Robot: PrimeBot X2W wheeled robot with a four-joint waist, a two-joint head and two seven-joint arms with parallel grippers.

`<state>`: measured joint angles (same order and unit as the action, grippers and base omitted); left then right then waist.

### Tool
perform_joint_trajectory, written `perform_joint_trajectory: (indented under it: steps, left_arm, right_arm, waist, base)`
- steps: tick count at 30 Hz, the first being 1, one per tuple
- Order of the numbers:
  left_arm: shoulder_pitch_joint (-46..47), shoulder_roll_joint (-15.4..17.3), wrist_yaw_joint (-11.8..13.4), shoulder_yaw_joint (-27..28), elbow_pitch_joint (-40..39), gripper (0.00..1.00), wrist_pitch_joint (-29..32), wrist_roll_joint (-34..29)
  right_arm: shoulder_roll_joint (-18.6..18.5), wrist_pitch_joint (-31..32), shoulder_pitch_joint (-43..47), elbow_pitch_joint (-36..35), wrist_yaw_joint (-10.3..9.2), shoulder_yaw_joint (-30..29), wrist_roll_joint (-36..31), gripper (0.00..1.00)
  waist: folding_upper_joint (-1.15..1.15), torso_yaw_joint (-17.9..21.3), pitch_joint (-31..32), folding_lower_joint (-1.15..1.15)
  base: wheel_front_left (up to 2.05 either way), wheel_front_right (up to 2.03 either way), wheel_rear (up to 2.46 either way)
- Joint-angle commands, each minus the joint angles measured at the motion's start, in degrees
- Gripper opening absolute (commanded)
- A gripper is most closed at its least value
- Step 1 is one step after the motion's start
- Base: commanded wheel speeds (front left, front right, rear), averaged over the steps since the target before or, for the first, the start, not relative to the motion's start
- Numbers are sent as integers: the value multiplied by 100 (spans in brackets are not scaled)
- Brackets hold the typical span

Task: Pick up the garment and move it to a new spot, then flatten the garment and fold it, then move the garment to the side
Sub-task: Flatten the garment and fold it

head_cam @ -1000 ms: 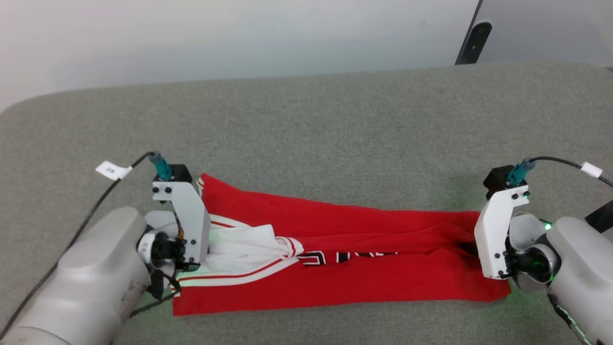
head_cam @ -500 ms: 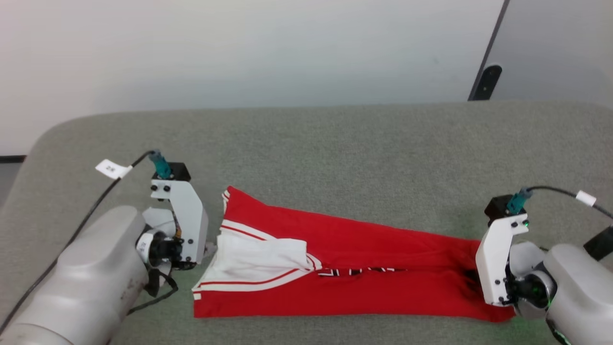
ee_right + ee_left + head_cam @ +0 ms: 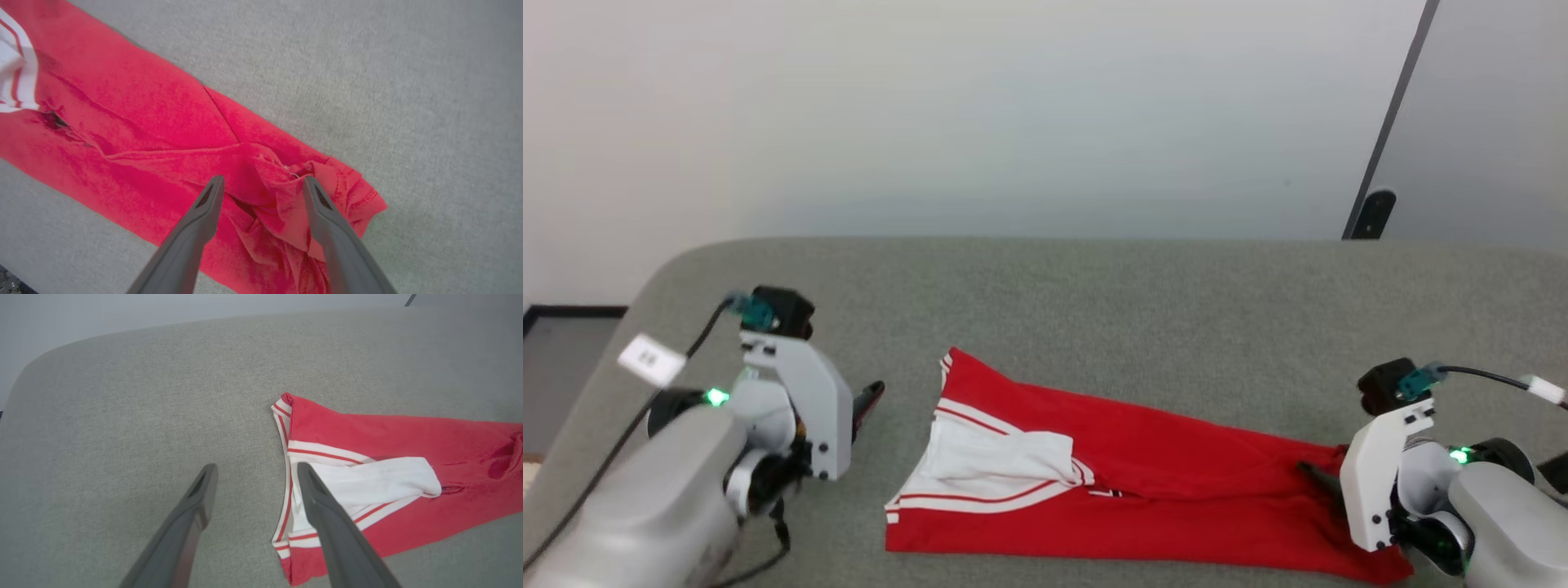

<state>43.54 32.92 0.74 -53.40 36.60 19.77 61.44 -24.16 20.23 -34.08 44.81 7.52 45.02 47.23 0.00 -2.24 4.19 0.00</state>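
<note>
The soft bright red fabric shirt (image 3: 1176, 498) with white striped sleeves lay stretched long across the near grey cloth table (image 3: 1094, 310), seemingly for folding, the left gripper (image 3: 256, 469) and right gripper (image 3: 264, 179) wide open, empty, at its ends.

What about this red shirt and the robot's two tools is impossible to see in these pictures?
Lettering on the shirt: head view, almost all tucked under a fold and the white sleeve.
Shirt's right end: head view, covered by the white bracket of the right arm.
Crumpled hem: right wrist view, partly behind the fingers of the right tool, running off the bottom edge.
Striped edge: left wrist view, partly behind a finger of the left tool.
</note>
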Motion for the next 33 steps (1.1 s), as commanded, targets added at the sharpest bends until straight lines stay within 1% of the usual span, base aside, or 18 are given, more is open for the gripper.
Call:
perform_joint_trajectory:
  steps: [1, 4, 5, 8, 11, 16, 18, 21, 25, 28, 29, 30, 33]
  left_arm:
    - [-307, 110, 147, 89, -253, 100, -285, -4]
    - [-765, 318, 359, 121, -769, 100, -790, -113]
    - [-952, 371, 395, 140, -942, 100, -945, -90]
    - [-1468, 547, 647, 234, -1443, 100, -1437, -99]
    - [-1978, 637, 904, 346, -1867, 100, -1930, -67]
    - [-2637, 693, 1130, 466, -2414, 100, -2679, -94]
    - [-2865, 679, 1219, 483, -2559, 100, -2984, -151]
    - [-3226, 620, 1396, 597, -2641, 100, -3286, -155]
    - [-3675, 482, 1606, 866, -2783, 100, -3478, -427]
    - [-3984, 313, 1711, 1348, -2946, 100, -3498, -824]
    - [-3984, 313, 1711, 1348, -2946, 100, -3498, -824]
    - [-4282, 134, 1703, 1724, -3019, 100, -3485, -1079]
    - [-4624, -107, 1612, 2295, -3118, 100, -3486, -1558]
  right_arm:
    - [-87, -224, 105, -109, -7, -13, -26, 100]
    - [-227, -697, 235, -418, -7, -22, -88, 100]
    - [-299, -889, 289, -507, -7, -53, -138, 100]
    - [-464, -1529, 473, -801, -7, -157, -326, 100]
    - [-590, -2175, 687, -1023, -7, -344, -619, 100]
    - [-567, -3117, 1191, -1224, -7, -870, -1248, 100]
    - [-481, -3384, 1417, -1359, -7, -1267, -1573, 100]
    - [-289, -3515, 1914, -1645, -7, -1910, -2088, 100]
    - [123, -3540, 2699, -2402, -7, -2982, -2826, 100]
    - [486, -3543, 3352, -2994, -7, -3665, -3341, 100]
    - [486, -3543, 3352, -2994, -7, -3665, -3341, 100]
    - [739, -3543, 3702, -3194, -7, -4041, -3558, 100]
    - [1012, -3544, 4068, -3360, -7, -4388, -3833, 100]
  waist:
    - [0, -75, 230, 0]
    - [0, -124, 391, 0]
    - [0, -142, 445, 0]
    - [0, -170, 584, 0]
    - [0, -200, 713, 0]
    - [0, -247, 899, 0]
    - [0, -263, 971, 0]
    - [0, -276, 1066, 0]
    - [0, -317, 1161, 0]
    - [0, -376, 1199, 0]
    - [0, -376, 1199, 0]
    - [0, -408, 1192, 0]
    - [0, -427, 1182, 0]
  base:
    - [0, 0, 0]
    - [0, 0, 0]
    - [0, 0, 0]
    - [0, 0, 0]
    - [0, 0, 0]
    - [0, 0, 0]
    - [0, 0, 0]
    - [0, 0, 0]
    - [0, 0, 0]
    - [0, 0, 0]
    - [0, 0, 0]
    - [0, 0, 0]
    - [0, 0, 0]
